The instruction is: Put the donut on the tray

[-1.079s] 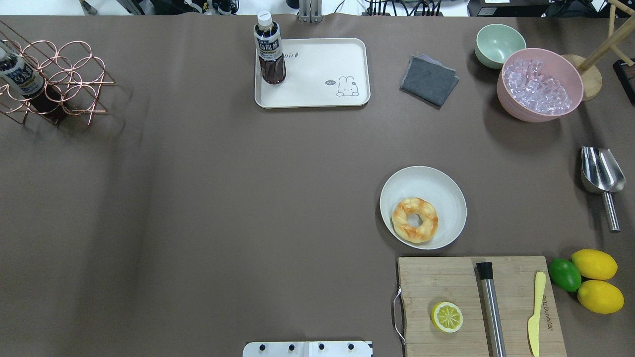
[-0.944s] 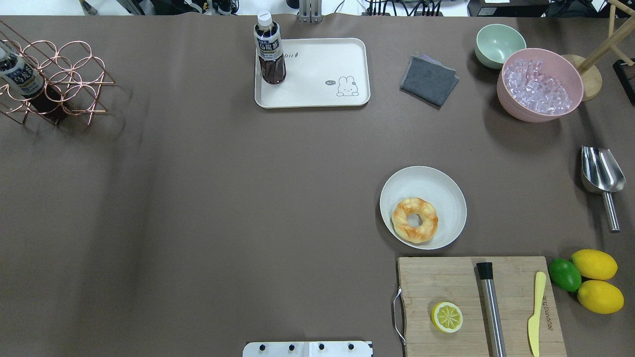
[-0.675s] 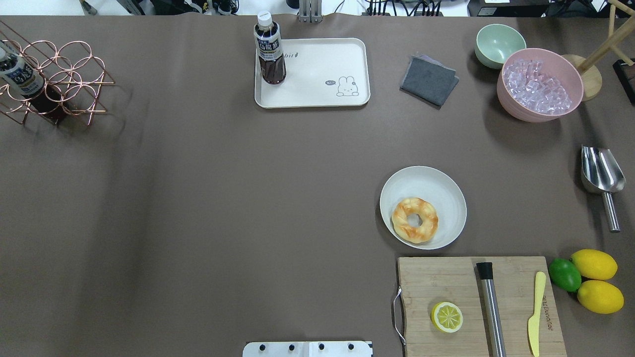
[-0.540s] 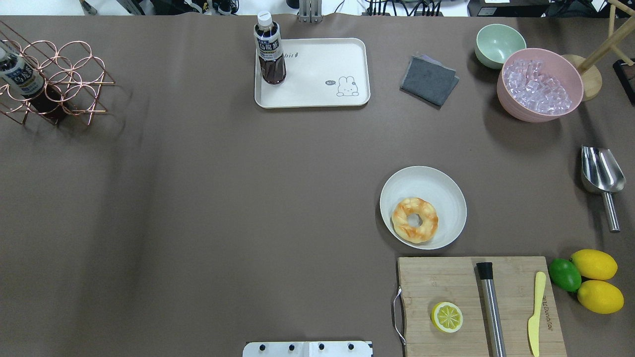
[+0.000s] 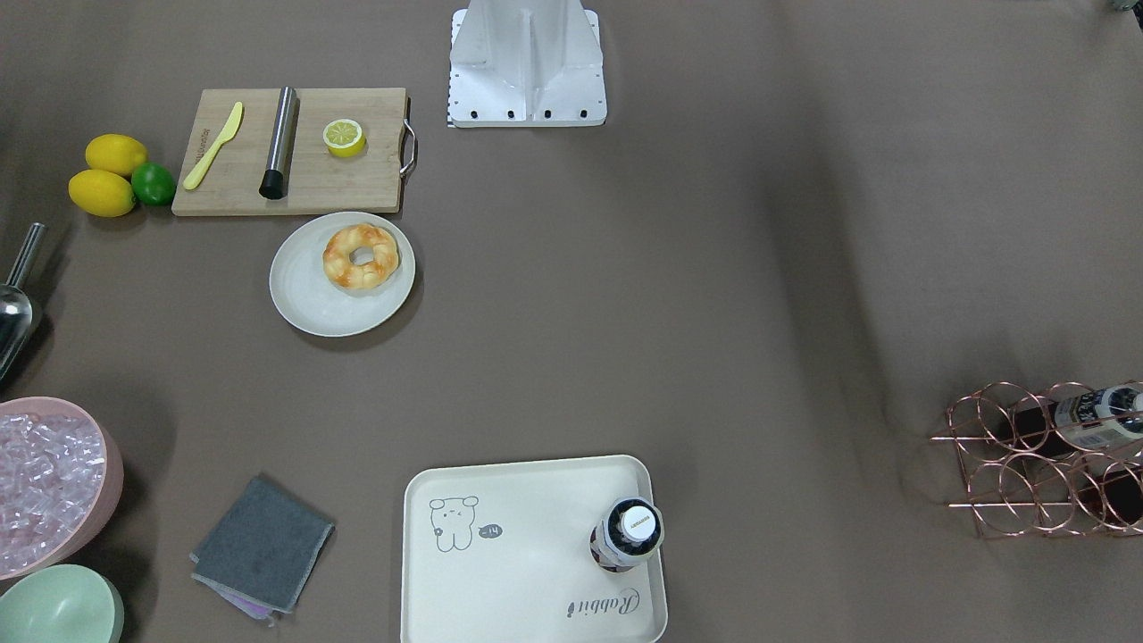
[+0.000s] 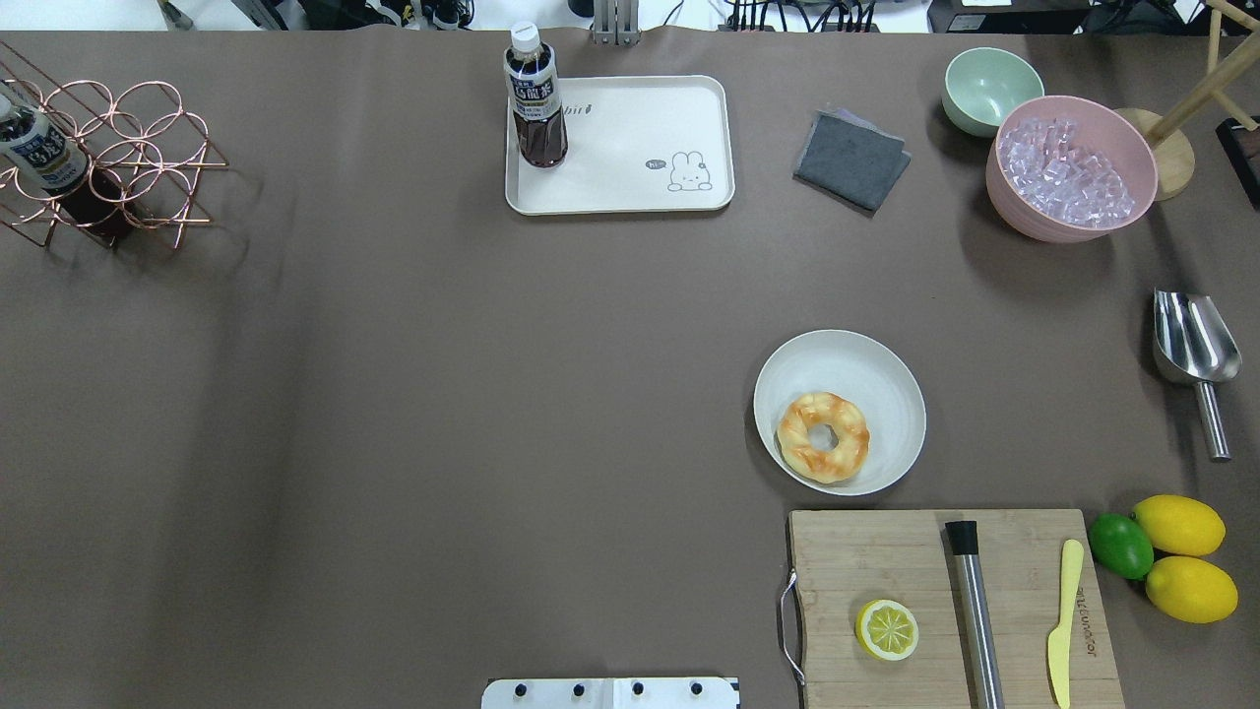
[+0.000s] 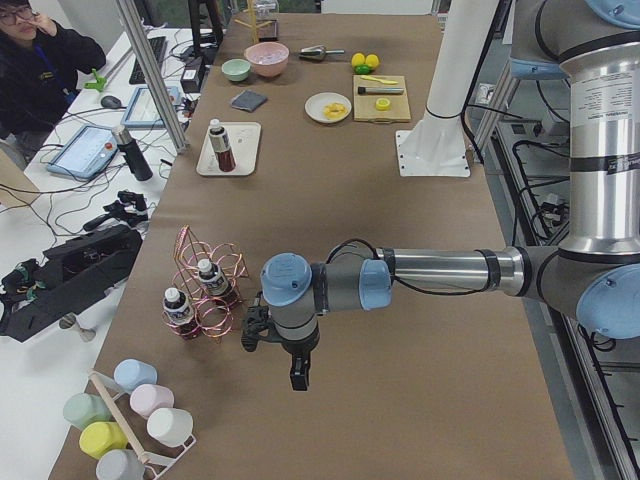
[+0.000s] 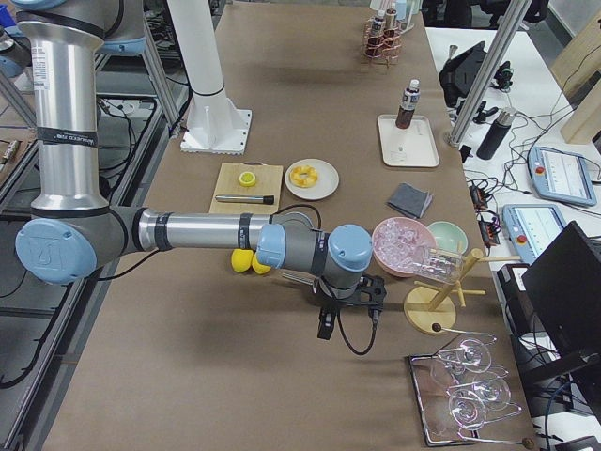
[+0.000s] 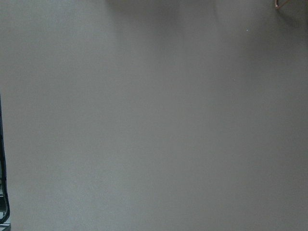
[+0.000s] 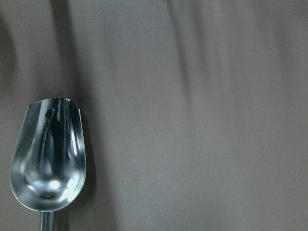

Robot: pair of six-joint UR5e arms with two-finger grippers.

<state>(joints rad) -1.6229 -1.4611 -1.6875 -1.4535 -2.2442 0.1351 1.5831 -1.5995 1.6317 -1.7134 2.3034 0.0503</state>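
Since neither arm reaches into the overhead view, that view gives just the brown tabletop (image 6: 394, 394) and what stands on it. Only the end views show the left pincer (image 7: 298, 375) hanging beside the copper rack (image 7: 205, 295) and the right pincer (image 8: 325, 326) near the pink bowl (image 8: 404, 246); I cannot tell how wide either is set. The tray (image 6: 630, 148) sits far and central, with a bottle (image 6: 535, 98) in its far left corner. The donut (image 6: 823, 437) rests on the round plate (image 6: 856, 369), nearer and rightward, well apart from the tray. It looks light, soft and golden-brown, so I'd pinch gently across one side of the ring. The right wrist view alone shows the steel scoop (image 10: 48, 159) close up.
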